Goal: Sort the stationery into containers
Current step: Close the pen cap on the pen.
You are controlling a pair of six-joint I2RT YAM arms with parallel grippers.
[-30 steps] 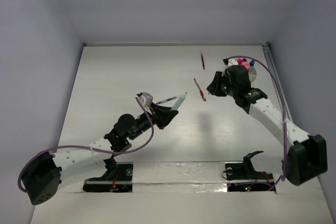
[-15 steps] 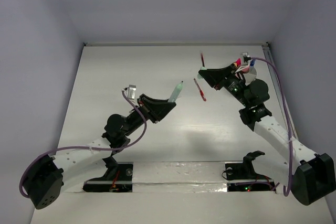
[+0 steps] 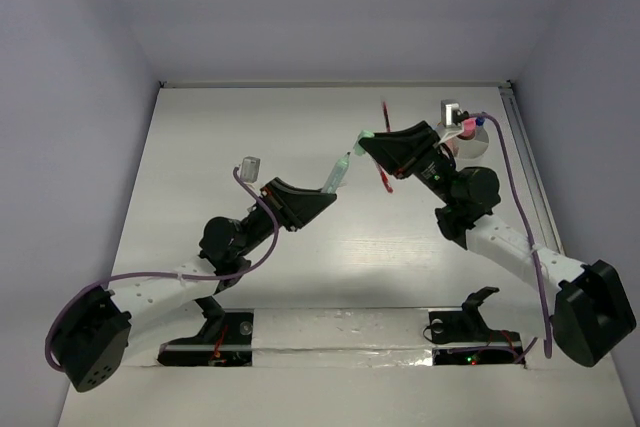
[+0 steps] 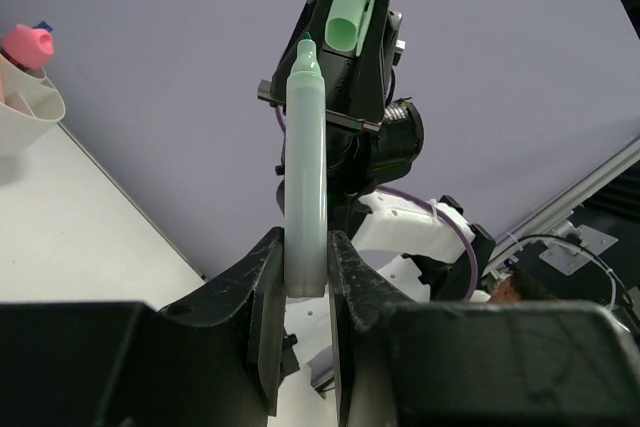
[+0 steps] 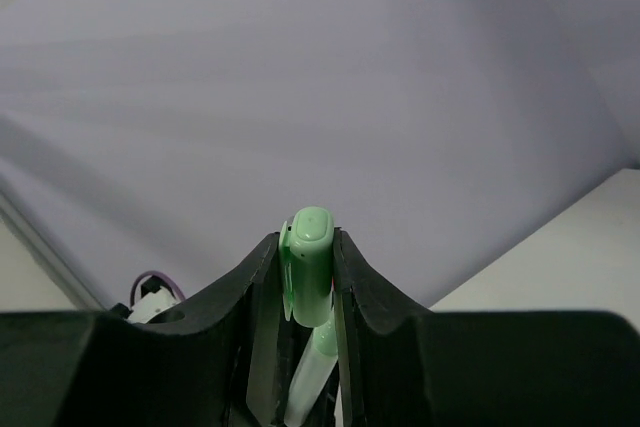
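My left gripper (image 3: 320,197) is shut on the lower end of a pale-green marker (image 3: 341,171), uncapped and held in the air with its tip pointing up toward the right arm. In the left wrist view the marker (image 4: 303,167) stands between the fingers of my left gripper (image 4: 305,247). My right gripper (image 3: 368,143) is shut on the marker's green cap (image 3: 366,135), open end toward the tip. In the right wrist view the cap (image 5: 310,267) sits between my right gripper's (image 5: 308,247) fingertips, with the marker body (image 5: 312,372) just below it. Tip and cap are close; contact is unclear.
A white cup (image 3: 474,139) at the back right holds a pink marker (image 3: 466,127) and other items; it also shows in the left wrist view (image 4: 25,112). Two thin red pens (image 3: 383,179) (image 3: 386,112) lie on the table behind the grippers, partly hidden.
Both arms rose off the table. The right gripper swung left, away from the cup, with the cap. The left gripper tilted the marker up, bringing tip and cap close together.
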